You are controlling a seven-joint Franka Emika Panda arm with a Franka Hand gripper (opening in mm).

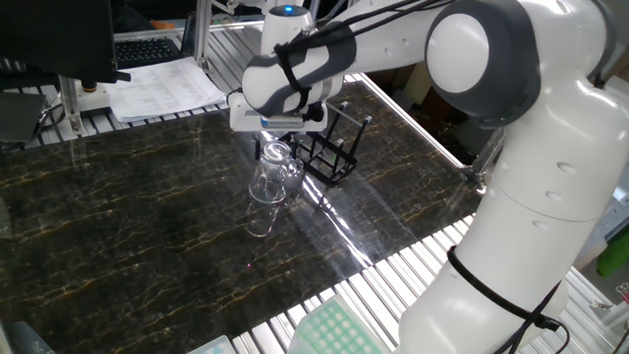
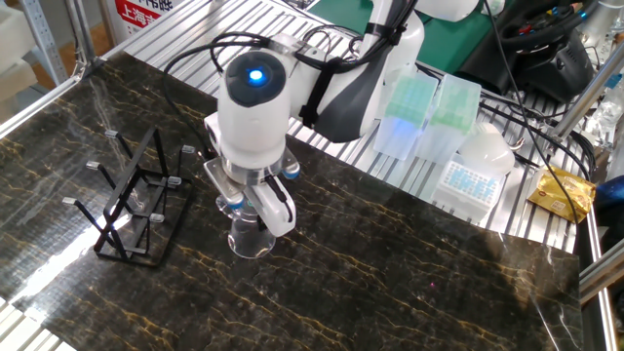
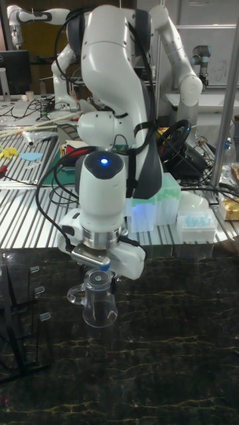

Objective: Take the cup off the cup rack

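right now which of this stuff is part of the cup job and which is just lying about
Part of the job:
- the cup, off the rack, mouth down by the marble top
- the cup rack, empty beside it
- the gripper, fingers around the cup's upper end

Just lying about:
- pipette tip boxes
- papers
- keyboard
- yellow packet

A clear glass cup [image 3: 99,307] is seen under the white robot arm [image 3: 109,166]. The gripper [image 3: 98,282] is placed right at the cup's top. Part of a black wire cup rack [image 3: 18,319] is seen at the left edge, apart from the cup, on a dark marbled table [image 3: 179,358].
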